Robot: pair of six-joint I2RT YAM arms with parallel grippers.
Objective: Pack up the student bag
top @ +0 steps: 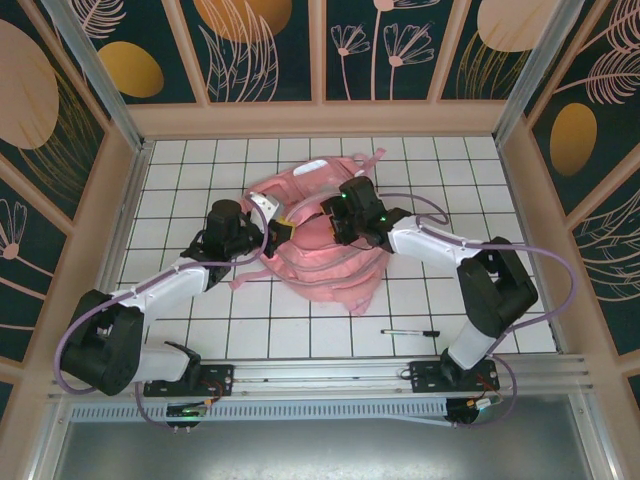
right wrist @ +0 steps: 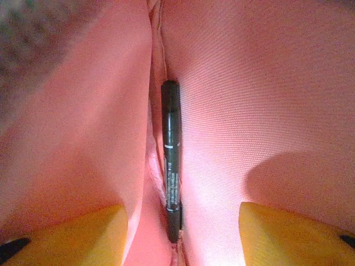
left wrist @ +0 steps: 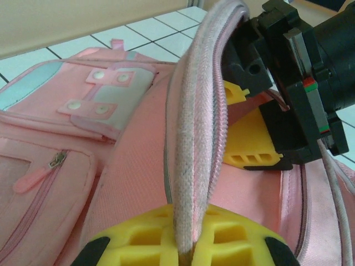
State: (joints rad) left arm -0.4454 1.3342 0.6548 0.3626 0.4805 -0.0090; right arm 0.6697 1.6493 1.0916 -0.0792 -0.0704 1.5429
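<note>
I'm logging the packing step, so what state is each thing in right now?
student bag: main compartment open, zipper rim held up.
left pincer: shut on the bag's rim.
right pincer: open, inside the bag.
black marker: lying free in a fabric fold inside the bag.
pen: flat on the table, outside the bag.
front pocket zip: looks closed.

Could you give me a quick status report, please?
Left fingers shut on bag rim, holding it open. Right fingers open inside bag, marker loose between them. Another pen lies on table.
</note>
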